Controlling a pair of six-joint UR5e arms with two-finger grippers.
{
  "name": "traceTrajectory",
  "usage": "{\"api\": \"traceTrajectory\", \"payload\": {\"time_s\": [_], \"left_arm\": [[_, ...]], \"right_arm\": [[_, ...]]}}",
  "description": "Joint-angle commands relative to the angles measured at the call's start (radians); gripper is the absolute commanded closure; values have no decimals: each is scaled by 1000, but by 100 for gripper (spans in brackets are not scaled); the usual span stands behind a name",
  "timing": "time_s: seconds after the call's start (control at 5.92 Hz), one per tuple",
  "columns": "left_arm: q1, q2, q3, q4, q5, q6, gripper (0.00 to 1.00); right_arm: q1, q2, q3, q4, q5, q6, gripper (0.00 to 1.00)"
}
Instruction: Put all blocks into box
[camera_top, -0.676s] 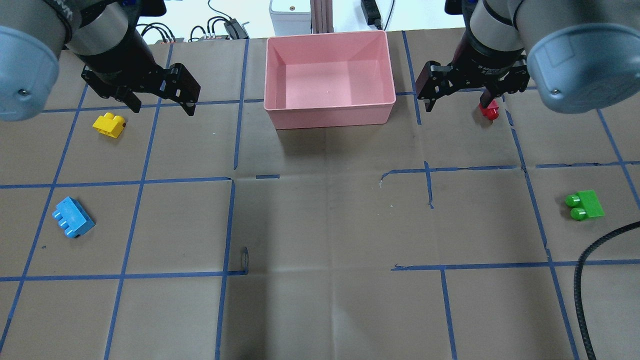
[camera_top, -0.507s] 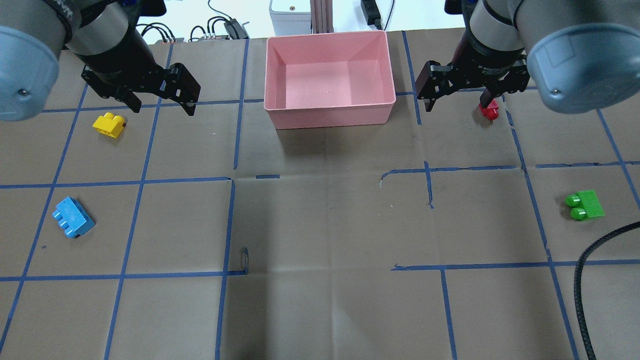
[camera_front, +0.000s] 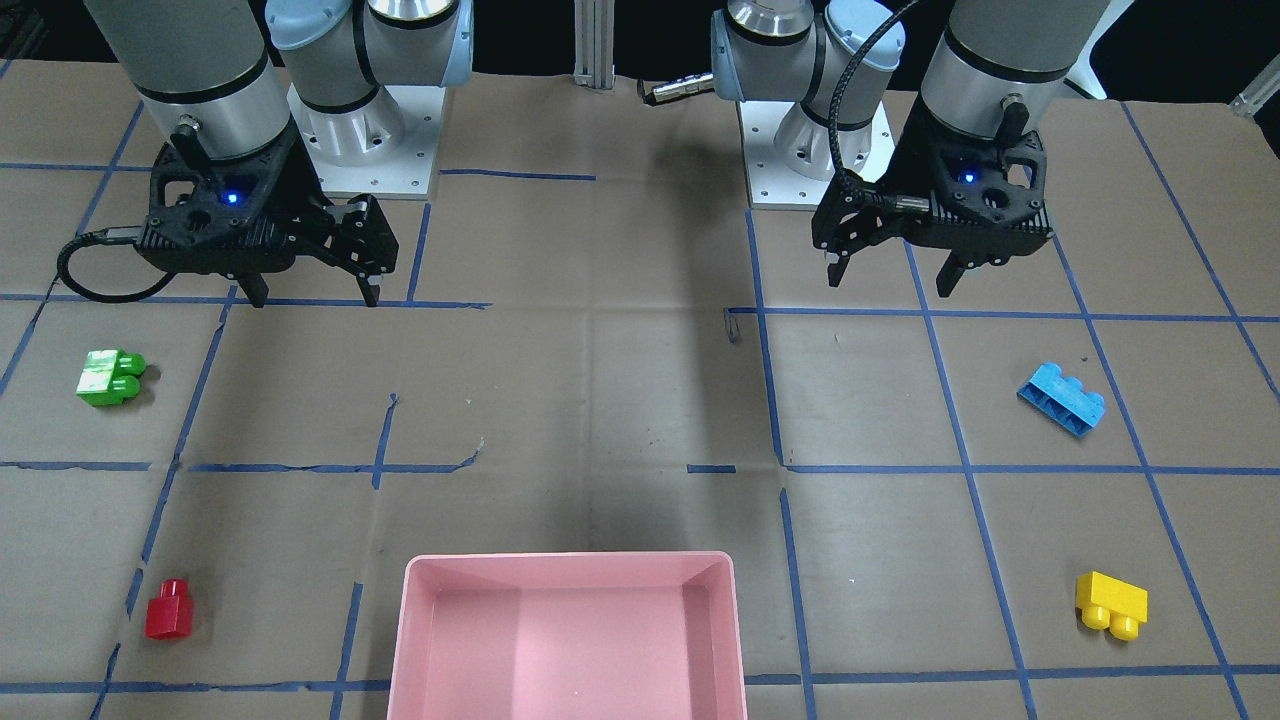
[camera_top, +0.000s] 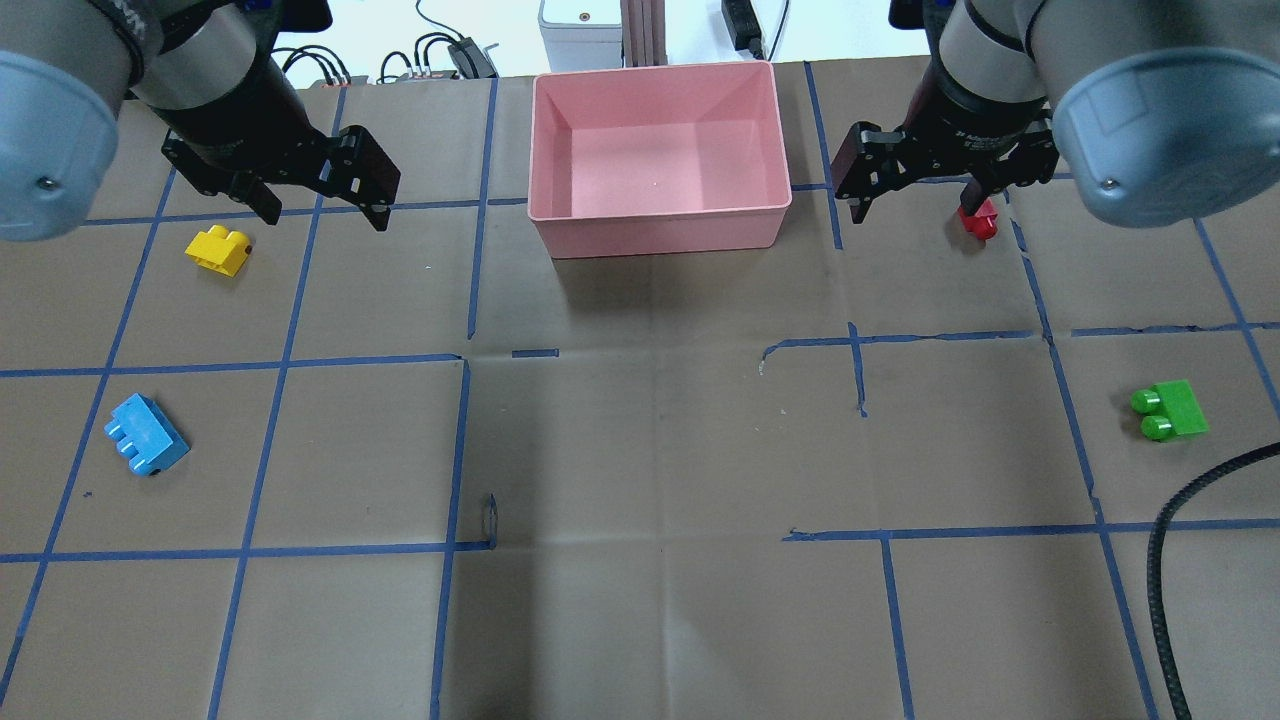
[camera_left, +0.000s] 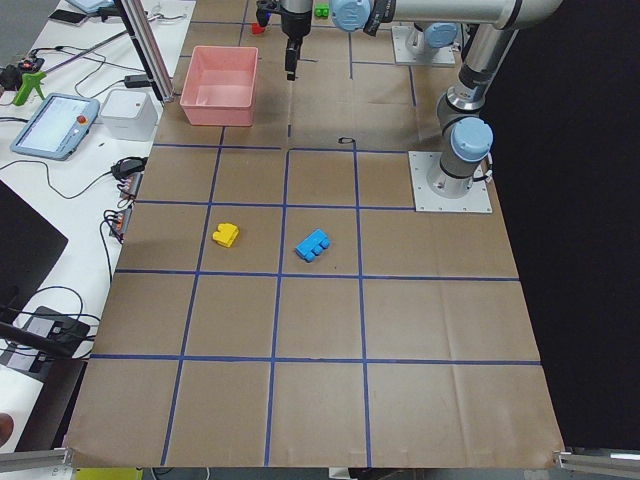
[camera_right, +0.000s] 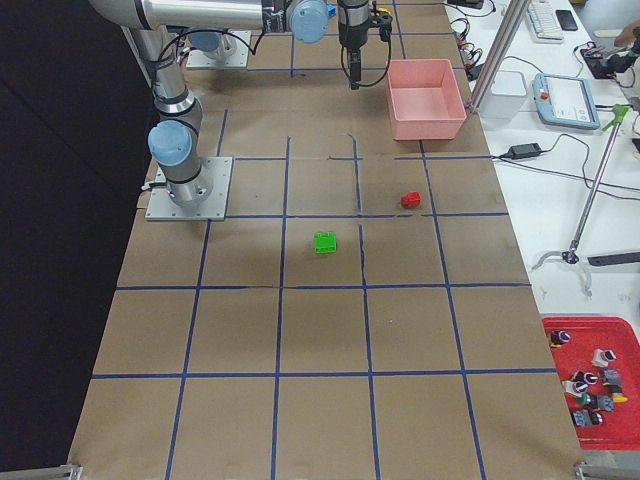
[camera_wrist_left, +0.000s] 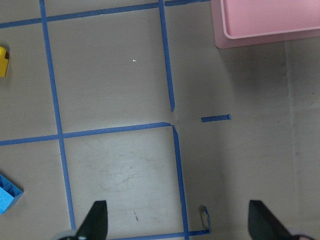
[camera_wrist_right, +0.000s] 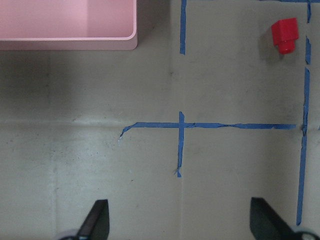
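Note:
The pink box (camera_top: 660, 232) stands empty at the table's far middle; it also shows in the front view (camera_front: 565, 562). The yellow block (camera_top: 217, 249) and blue block (camera_top: 147, 435) lie on the left. The red block (camera_top: 980, 221) lies right of the box and the green block (camera_top: 1168, 411) lies far right. My left gripper (camera_top: 325, 215) hangs open and empty above the table, between the yellow block and the box. My right gripper (camera_top: 912, 210) hangs open and empty between the box and the red block. The wrist views show open fingers, left (camera_wrist_left: 180, 222) and right (camera_wrist_right: 180, 220).
A black cable (camera_top: 1170, 560) curves in at the near right corner. Blue tape lines grid the brown table. Cables and a white unit (camera_top: 580, 25) sit beyond the far edge. A red parts tray (camera_right: 590, 375) stands off the table.

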Motion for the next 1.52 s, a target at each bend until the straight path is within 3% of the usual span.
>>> {"api": "traceTrajectory", "payload": {"time_s": [0.0,0.51,0.68,1.35], "left_arm": [[0,2,-1,0,2,1,0],[21,-4,-1,8,2,22,0],[100,-2,1,11,-2,89,0],[626,8,-25,-7,2,306,0]], "right_arm": [[0,1,0,-1,0,0,0],[0,3,0,-1,0,0,0],[0,4,0,-1,0,-1,0],[-3,8,2,-9,2,-11,0]]}}
